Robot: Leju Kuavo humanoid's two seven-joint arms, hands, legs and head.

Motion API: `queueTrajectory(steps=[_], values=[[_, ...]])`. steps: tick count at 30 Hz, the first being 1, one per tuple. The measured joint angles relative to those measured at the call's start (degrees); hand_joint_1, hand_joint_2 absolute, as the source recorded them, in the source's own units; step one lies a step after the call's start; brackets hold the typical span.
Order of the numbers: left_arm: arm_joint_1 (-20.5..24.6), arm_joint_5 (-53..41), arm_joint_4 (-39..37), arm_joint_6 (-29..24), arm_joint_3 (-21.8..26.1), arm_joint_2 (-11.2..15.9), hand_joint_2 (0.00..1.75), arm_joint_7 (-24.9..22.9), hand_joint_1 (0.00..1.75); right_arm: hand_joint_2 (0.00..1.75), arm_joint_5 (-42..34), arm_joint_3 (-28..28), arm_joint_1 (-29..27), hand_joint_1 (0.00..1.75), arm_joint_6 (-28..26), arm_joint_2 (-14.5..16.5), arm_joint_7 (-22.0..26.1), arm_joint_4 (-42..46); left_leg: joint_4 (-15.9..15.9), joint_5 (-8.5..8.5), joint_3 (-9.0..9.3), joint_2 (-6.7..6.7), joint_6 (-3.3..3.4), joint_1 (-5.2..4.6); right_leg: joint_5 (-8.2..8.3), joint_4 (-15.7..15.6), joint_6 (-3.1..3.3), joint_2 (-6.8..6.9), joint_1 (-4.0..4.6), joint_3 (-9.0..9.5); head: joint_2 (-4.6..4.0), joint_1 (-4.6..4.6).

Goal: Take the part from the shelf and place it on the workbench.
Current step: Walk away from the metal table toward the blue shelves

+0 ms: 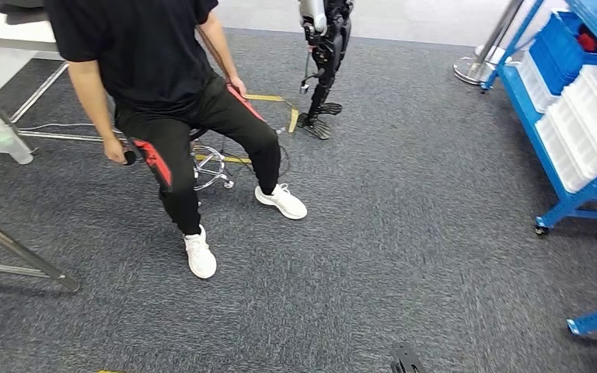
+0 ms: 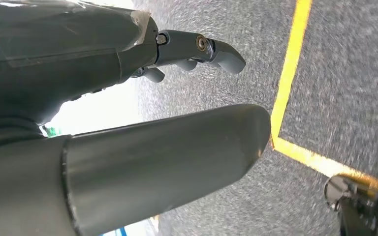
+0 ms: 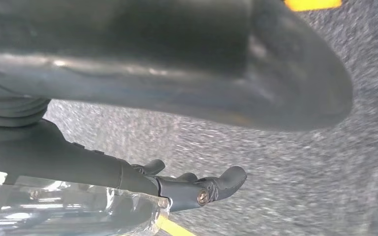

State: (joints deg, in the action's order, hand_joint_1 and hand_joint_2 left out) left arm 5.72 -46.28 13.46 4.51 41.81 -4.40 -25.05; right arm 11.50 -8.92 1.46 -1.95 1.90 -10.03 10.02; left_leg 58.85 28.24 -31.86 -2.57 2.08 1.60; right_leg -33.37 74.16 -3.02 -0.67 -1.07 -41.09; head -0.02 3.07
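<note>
Head view, looking down on grey carpet. The blue shelf [image 1: 563,116] stands at the right edge of the frame, its tiers loaded with white bins [image 1: 591,116] and, at the upper right corner, blue bins [image 1: 556,50]. The part to be fetched cannot be picked out at this size; it is presumably in one of those bins, with something red [image 1: 588,40] visible in the topmost blue one, but which bin holds it cannot be told. A seated person [image 1: 163,85] on a wheeled stool [image 1: 210,167] occupies the upper left, beside the edge of a white worktop [image 1: 8,35]. A second robot's legs [image 1: 322,62] stand at upper centre.

Both arms hang over the floor. In the left wrist view the left hand [image 2: 197,51] holds nothing, its fingers loosely extended and apart above the carpet, near a yellow floor line [image 2: 290,73]. In the right wrist view the right hand [image 3: 197,189] is likewise empty, with its fingers loosely apart.

Governing relation: the shelf lies to the right of the frame, hence on the robot's right side, so the right arm is judged the nearer. Neither hand is near the bins; a turn or walk toward the shelf appears necessary before any reach.
</note>
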Motion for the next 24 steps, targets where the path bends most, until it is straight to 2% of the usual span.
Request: queueTrajectory(steps=[1,2,3,4,5,6,7,8,9,11,12,13,14,15,16,18,19,20,21,22,23,24], values=[[0.0,0.0,0.0,0.0,0.0,-0.1,0.0,0.0,0.0,0.0,0.0,0.0,-0.1,0.0,0.0,0.0,0.0,0.0,0.0,0.08,0.08,-0.72,-0.12,0.06,0.83,-1.7,-0.55,0.3,-0.18,0.99,0.0,0.01],[0.1,0.0,0.0,0.0,0.0,-0.1,0.0,0.0,0.0,0.0,0.0,0.0,-0.1,0.0,-0.1,0.0,0.0,0.0,0.0,0.2,0.23,-1.41,-0.31,0.13,2.23,-5.4,-1.13,1.03,-0.34,3.08,0.0,0.02],[0.1,0.0,0.0,-0.1,0.0,-0.2,0.0,0.0,0.0,0.0,0.0,0.0,-0.1,0.0,-0.1,0.0,0.0,0.0,0.0,0.37,0.45,-2.08,-0.6,0.07,3.67,-9.6,-1.45,2.41,-0.42,5.4,0.0,0.02],[0.1,0.0,0.0,-0.1,0.0,-0.2,0.0,0.0,0.0,0.0,0.0,0.0,0.0,0.0,-0.2,0.0,0.0,0.0,0.0,0.6,0.72,-2.71,-0.98,-0.04,4.88,-13.2,-1.51,3.66,-0.25,7.43,0.0,0.01],[0.0,0.0,0.0,-0.1,0.0,-0.2,0.0,0.0,0.0,0.0,0.0,0.0,0.1,0.0,-0.3,0.0,0.0,0.0,0.0,0.79,1.0,-3.27,-1.4,-0.19,5.57,-15.2,-1.25,4.51,-0.05,8.62,0.0,-0.07],[0.1,-0.1,0.0,-0.2,0.0,-0.2,0.0,0.0,0.0,0.0,0.0,0.0,0.1,0.0,-0.3,0.1,0.0,-0.1,-0.1,0.95,1.32,-3.82,-1.77,-0.34,5.84,-15.8,-0.84,4.78,0.2,8.9,0.0,-0.14],[0.1,-0.1,0.0,-0.2,0.0,-0.2,0.0,0.0,0.0,0.0,0.0,0.0,0.0,0.0,-0.4,0.1,0.0,-0.1,-0.2,1.06,1.66,-4.37,-2.11,-0.35,5.93,-15.8,-0.46,4.18,0.43,8.78,0.0,-0.2],[0.2,0.0,0.0,-0.2,0.0,-0.2,0.0,0.0,0.0,0.0,0.0,0.0,-0.1,0.0,-0.4,0.1,0.0,-0.1,-0.4,1.17,1.93,-4.82,-2.43,-0.3,6.0,-15.8,-0.03,3.47,0.23,8.74,0.0,-0.26],[0.3,0.0,0.0,-0.3,0.0,-0.2,0.0,0.0,0.0,0.0,0.1,0.0,-0.2,0.0,-0.5,0.1,0.0,-0.1,-0.2,1.59,2.06,-4.35,-2.71,-0.14,6.1,-16.0,0.33,2.83,-0.06,8.76,0.0,-0.33],[0.3,0.2,0.0,-0.5,0.0,-0.2,0.0,0.0,0.0,0.0,0.3,0.0,-0.2,0.0,-0.5,0.2,0.0,-0.2,3.3,4.11,0.69,-1.31,-3.0,0.14,6.34,-16.2,1.34,1.5,-0.62,9.06,0.0,-0.58],[0.3,0.2,0.0,-0.7,0.0,-0.2,0.0,0.0,0.0,0.0,0.4,0.0,-0.1,0.0,-0.6,0.2,0.0,-0.2,6.8,6.07,-0.94,0.66,-3.0,0.22,6.38,-16.2,1.7,0.81,-0.62,9.04,0.0,-0.7],[0.2,0.4,0.0,-0.8,0.0,-0.1,0.0,0.0,0.0,0.0,0.5,0.0,-0.1,0.0,-0.6,0.2,0.0,-0.2,10.9,7.92,-2.98,1.9,-2.95,0.21,6.39,-16.2,2.0,0.06,-0.46,9.03,0.0,-0.75],[0.1,0.5,0.0,-0.9,0.0,-0.1,0.0,0.0,0.0,0.0,0.5,0.0,0.0,0.0,-0.6,0.2,0.0,-0.2,14.3,9.02,-4.83,2.48,-2.94,0.18,6.37,-16.2,2.12,-0.75,-0.29,9.06,0.0,-0.77],[0.1,0.7,0.0,-1.0,0.0,0.0,0.0,0.0,0.0,0.0,0.6,0.0,0.0,0.0,-0.6,0.2,0.0,-0.2,16.0,9.0,-6.01,2.72,-2.93,0.18,6.36,-16.2,2.13,-1.62,-0.16,9.12,0.0,-0.77],[0.1,0.9,0.0,-1.0,0.1,0.0,0.0,0.0,0.0,0.0,0.6,0.0,-0.1,0.0,-0.6,0.2,0.0,-0.2,15.5,7.75,-6.17,2.81,-2.89,0.22,6.34,-16.1,2.13,-2.49,-0.09,9.2,0.0,-0.77],[0.3,1.2,0.0,-1.1,0.2,0.0,0.0,0.0,0.0,0.0,0.7,0.0,-0.1,0.0,-0.6,0.3,0.0,-0.2,9.1,3.22,-3.88,3.55,-2.82,0.48,6.27,-16.0,2.02,-4.21,-0.09,9.36,0.0,-0.78],[0.4,1.4,0.0,-1.2,0.2,0.1,0.0,0.1,0.0,0.0,0.7,0.0,0.0,0.0,-0.6,0.3,0.0,-0.2,5.5,1.55,-2.43,4.76,-2.83,0.66,6.16,-15.8,1.82,-4.97,0.08,9.24,0.0,-0.77],[0.6,1.4,0.0,-1.2,0.2,0.1,0.0,0.2,0.0,0.0,0.8,0.0,0.0,0.0,-0.6,0.3,0.0,-0.2,3.0,0.62,-1.43,5.8,-2.86,0.79,6.07,-15.6,1.57,-5.66,0.18,9.02,0.0,-0.73],[0.7,1.4,0.0,-1.2,0.3,0.1,0.0,0.3,0.0,0.0,0.8,0.0,0.1,0.0,-0.6,0.2,0.0,-0.2,1.7,0.42,-0.99,6.61,-2.85,0.76,6.04,-15.4,1.22,-6.23,0.22,8.69,0.0,-0.7],[0.8,1.5,0.0,-1.2,0.3,0.2,0.0,0.4,0.0,0.0,0.8,-0.1,0.0,0.0,-0.6,0.2,0.0,-0.2,1.4,0.58,-0.9,6.78,-2.72,0.55,6.11,-15.3,0.85,-6.83,0.25,8.36,0.0,-0.67],[1.0,1.6,0.0,-1.2,0.4,0.2,0.0,0.4,0.0,0.0,0.9,-0.1,0.0,0.0,-0.6,0.2,0.0,-0.2,1.3,0.5,-0.9,6.16,-2.4,0.35,6.22,-15.4,0.48,-7.42,0.1,8.0,0.0,-0.65],[1.2,1.6,0.1,-1.2,0.5,0.2,0.0,0.4,0.0,0.0,0.9,-0.1,-0.1,0.0,-0.6,0.1,-0.1,-0.2,1.0,0.32,-0.78,5.5,-1.95,0.22,6.19,-15.2,0.19,-6.91,0.01,7.66,0.0,-0.66]])
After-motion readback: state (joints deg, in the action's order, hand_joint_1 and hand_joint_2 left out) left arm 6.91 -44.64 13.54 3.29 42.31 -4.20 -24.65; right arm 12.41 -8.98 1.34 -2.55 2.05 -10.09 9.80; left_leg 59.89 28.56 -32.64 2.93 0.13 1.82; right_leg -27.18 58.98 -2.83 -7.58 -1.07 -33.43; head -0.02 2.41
